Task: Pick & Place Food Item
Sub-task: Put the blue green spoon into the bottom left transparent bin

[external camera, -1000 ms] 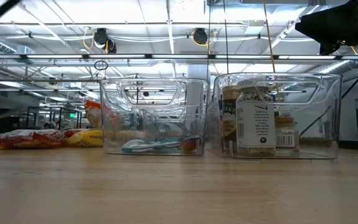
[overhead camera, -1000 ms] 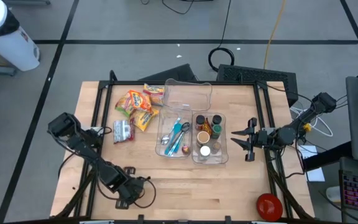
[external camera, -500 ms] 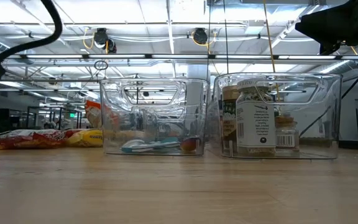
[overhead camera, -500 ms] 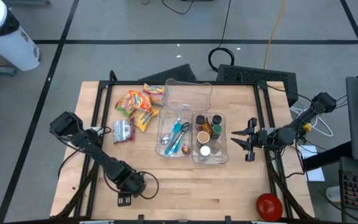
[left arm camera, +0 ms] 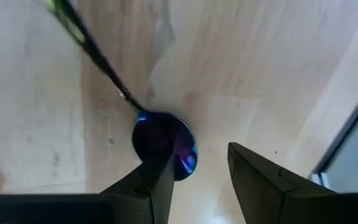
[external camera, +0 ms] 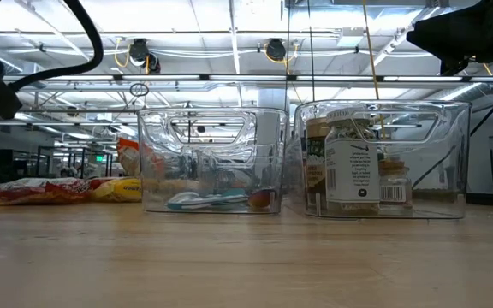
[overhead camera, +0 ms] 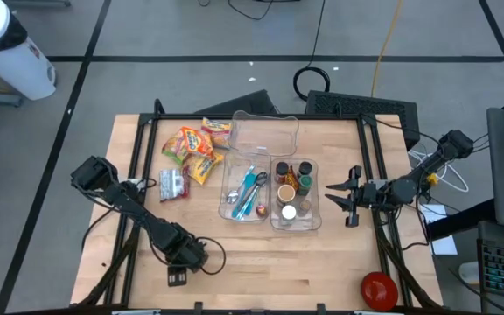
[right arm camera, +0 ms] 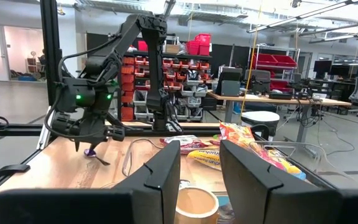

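On the high view, the left claw [overhead camera: 185, 254] sits at about seven o'clock on the desk [overhead camera: 252, 262], low over bare wood; its wrist view shows the fingers parted, with a dark, shiny spoon just ahead, its bowl by the left finger, gripping nothing. The food, a cluster of snack packets [overhead camera: 192, 147], lies at ten o'clock, well apart from that claw. At centre stand the empty clear bin [overhead camera: 265, 133], the utensil bin [overhead camera: 245, 194] and the jar bin [overhead camera: 296, 194]. At three o'clock the right claw [overhead camera: 344, 196] hovers just beside the jar bin, fingers spread and empty. The risk, as I judge it: the left claw could drag its own loose cable [overhead camera: 206, 262] or crumple a slippery packet instead of lifting it.
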You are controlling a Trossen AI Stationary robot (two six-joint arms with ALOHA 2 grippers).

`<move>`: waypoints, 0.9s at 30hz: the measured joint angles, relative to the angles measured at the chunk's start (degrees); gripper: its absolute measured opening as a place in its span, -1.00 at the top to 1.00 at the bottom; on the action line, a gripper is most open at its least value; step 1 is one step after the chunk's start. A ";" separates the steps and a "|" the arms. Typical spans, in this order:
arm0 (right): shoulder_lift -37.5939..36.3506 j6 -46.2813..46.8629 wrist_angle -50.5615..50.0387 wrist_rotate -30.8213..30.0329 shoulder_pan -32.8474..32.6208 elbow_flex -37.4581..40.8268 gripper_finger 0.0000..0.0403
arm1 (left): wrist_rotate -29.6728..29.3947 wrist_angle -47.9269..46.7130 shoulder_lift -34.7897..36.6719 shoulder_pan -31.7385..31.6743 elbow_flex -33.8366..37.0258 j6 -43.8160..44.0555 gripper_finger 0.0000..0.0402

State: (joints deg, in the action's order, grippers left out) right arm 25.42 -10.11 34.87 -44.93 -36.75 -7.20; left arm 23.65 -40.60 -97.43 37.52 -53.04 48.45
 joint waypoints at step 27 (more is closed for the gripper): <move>0.99 0.00 0.00 -0.02 0.00 0.00 0.48 | -11.17 -3.38 0.14 -4.81 -0.11 21.24 0.22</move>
State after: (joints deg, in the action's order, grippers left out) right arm 26.41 -10.11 34.87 -44.95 -36.75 -7.20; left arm 12.48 -43.98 -97.29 32.71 -53.15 69.69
